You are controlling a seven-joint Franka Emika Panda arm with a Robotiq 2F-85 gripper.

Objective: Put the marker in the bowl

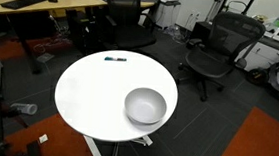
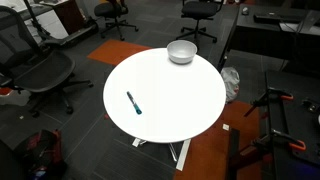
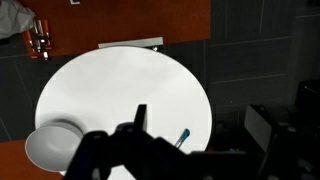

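The marker (image 1: 115, 58) is a short dark, teal-tipped stick lying flat near the rim of the round white table (image 1: 88, 89). It shows in both exterior views (image 2: 133, 103) and in the wrist view (image 3: 183, 137), where the gripper body partly covers it. The pale grey-white bowl (image 1: 145, 106) stands upright and empty near the opposite rim, also visible in an exterior view (image 2: 181, 51) and in the wrist view (image 3: 55, 147). My gripper (image 3: 200, 125) appears only in the wrist view. It is high above the table, its fingers spread wide with nothing between them.
Black office chairs (image 1: 222, 49) (image 2: 35, 70) stand around the table on the dark floor. A wooden desk (image 1: 45, 0) is at the back. Orange carpet (image 1: 259, 148) lies beside the table. A tripod-like stand (image 2: 275, 125) is close to the table's edge.
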